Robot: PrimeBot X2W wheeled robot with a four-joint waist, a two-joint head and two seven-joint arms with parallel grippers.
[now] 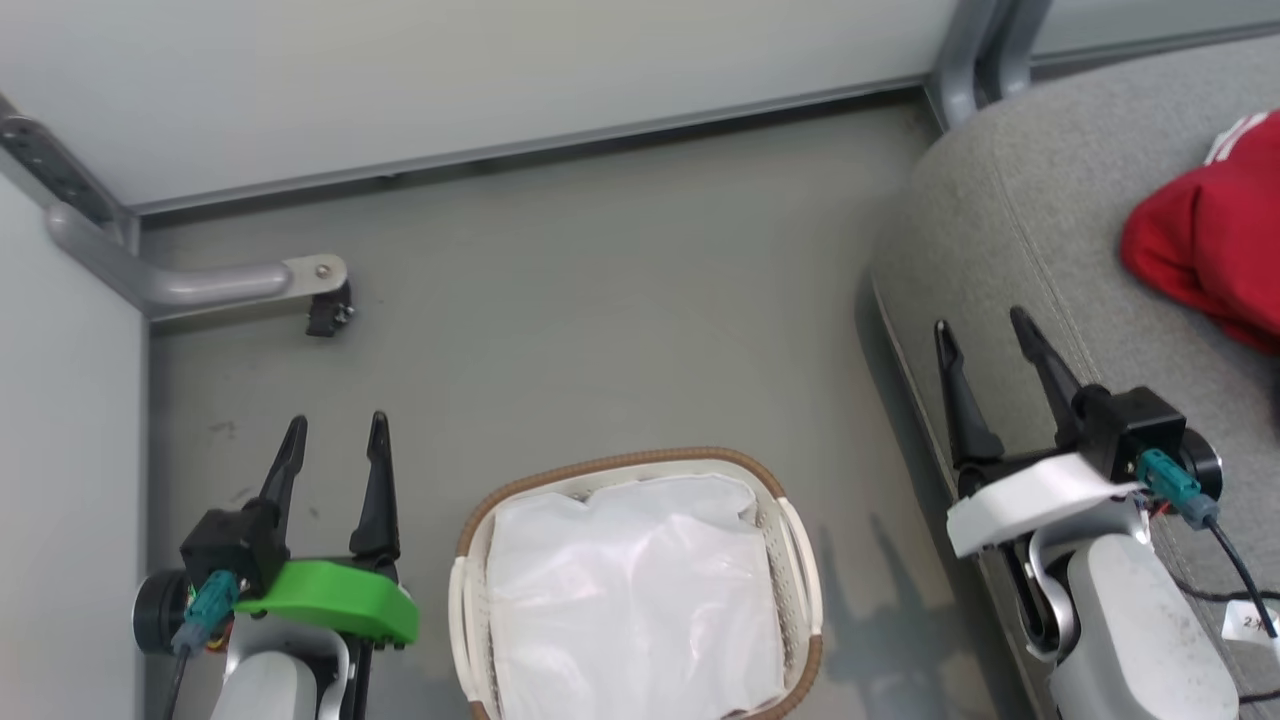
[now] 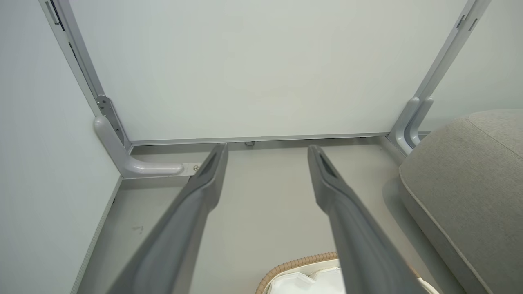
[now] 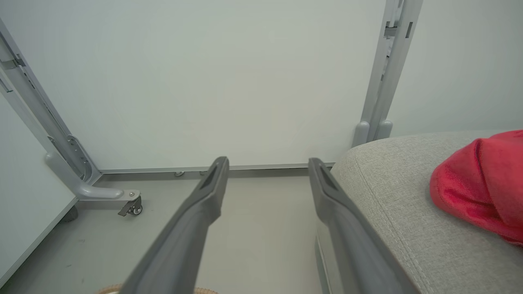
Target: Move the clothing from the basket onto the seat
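Red clothing (image 1: 1215, 250) lies bunched on the grey seat (image 1: 1010, 200), off to our right. We see the basket (image 1: 620, 462) on the floor (image 1: 600, 300) between our arms, its white liner (image 1: 630, 600) inside (crumpled). Our left gripper (image 1: 337, 420) hovers beside the basket, fingers spread and empty. Our right gripper (image 1: 979, 320) hangs over the seat's edge, likewise spread, holding nothing.

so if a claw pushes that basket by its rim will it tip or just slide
Probably slides: the basket looks broad and sits on a smooth floor. Likely light, being perforated plastic with a limp white liner, so even a gentle push may skid it.
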